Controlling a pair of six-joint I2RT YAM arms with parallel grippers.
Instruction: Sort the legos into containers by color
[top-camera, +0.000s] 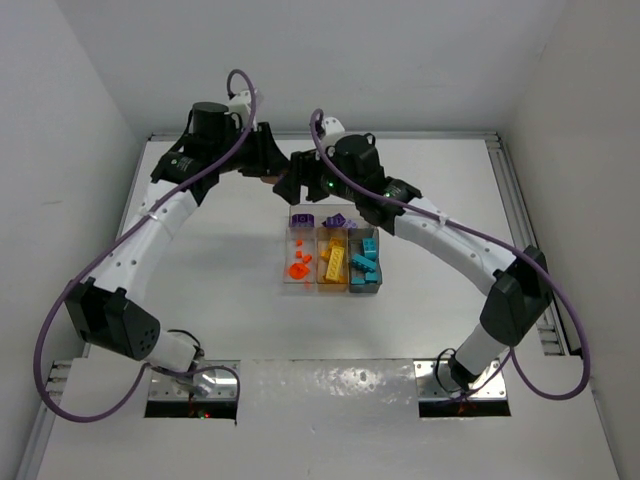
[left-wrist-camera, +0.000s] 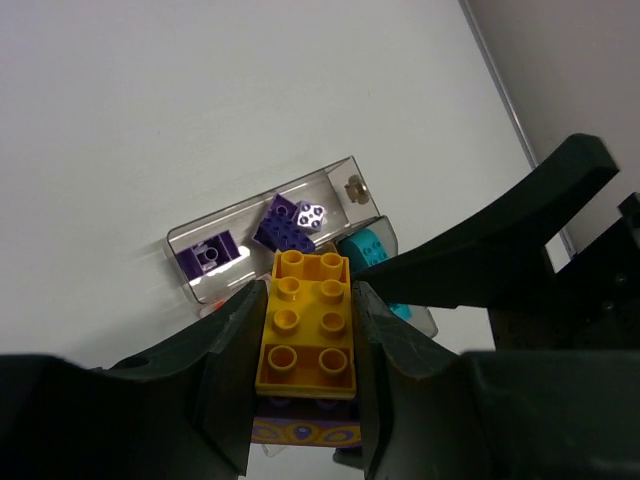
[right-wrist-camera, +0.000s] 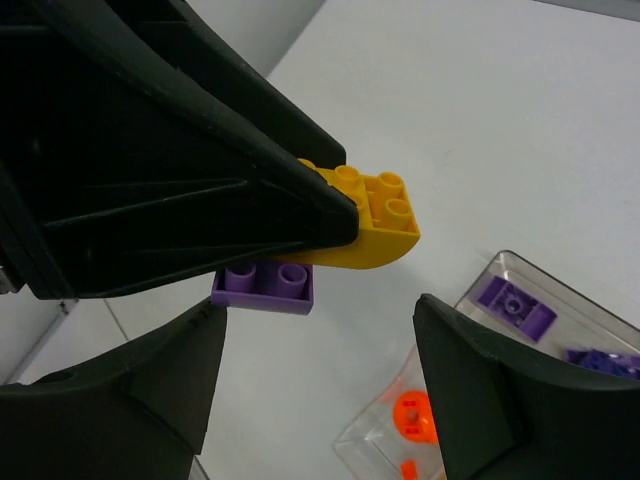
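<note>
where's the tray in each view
top external: tray at picture centre.
left wrist: tray mid-frame, behind the yellow brick.
right wrist: tray in the lower right corner.
shared landmark: purple bricks in its long bin.

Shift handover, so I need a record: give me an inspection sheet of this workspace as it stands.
Surface: white table, tray near its middle.
Job's things: clear tray holds purple pieces in the long bin, and orange pieces, yellow pieces and teal pieces in the three side bins. A yellow brick with a purple brick under it is held in the air.
Clutter: nothing seen.
Grippers: left gripper jaws shut on the yellow brick; right gripper jaws open, empty, facing the bricks.
Cables: purple cables loop along both arms.
Surroundings: white walls; metal rail at the table's right edge.
</note>
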